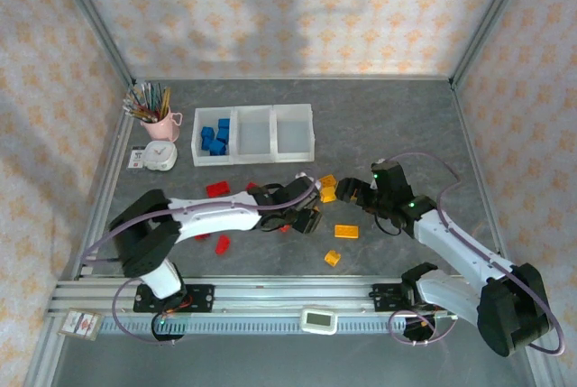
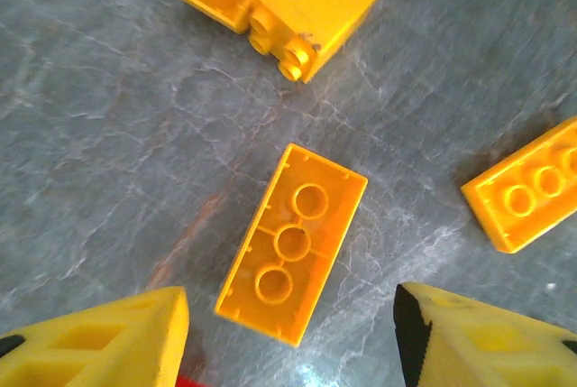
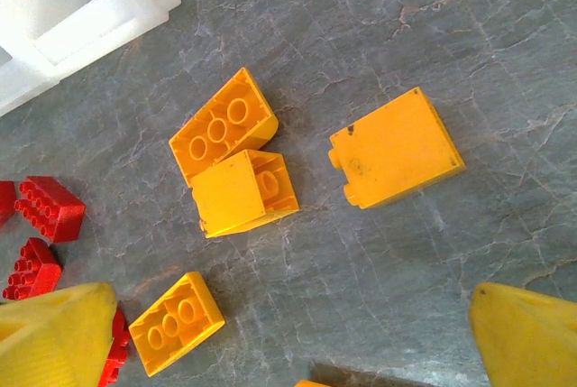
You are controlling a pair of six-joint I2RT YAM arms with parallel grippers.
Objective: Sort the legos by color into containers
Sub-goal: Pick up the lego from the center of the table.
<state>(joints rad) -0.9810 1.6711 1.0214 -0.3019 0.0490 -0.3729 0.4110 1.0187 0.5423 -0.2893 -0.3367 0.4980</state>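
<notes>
Containers tray (image 1: pixel 270 160) stands well beyond the arms, blue bricks (image 1: pixel 215 137) in its left bin. Right gripper (image 3: pixel 288 315) gapes, empty. Left gripper (image 1: pixel 308 221), half-spread and empty, is nearer the upturned yellow brick (image 2: pixel 291 243). The brick lies between its fingers, long axis diagonal.

A yellow brick (image 2: pixel 532 187) runs off the left wrist view's right edge.

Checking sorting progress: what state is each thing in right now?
containers: left bin holds bricks, other two empty.
blue legos: in the left bin.
red legos: loose on the table.
yellow legos: loose on the table.
left gripper: open, over an upside-down yellow brick.
right gripper: open wide, holding nothing.
pink cup: upright, holding pencils.
</notes>
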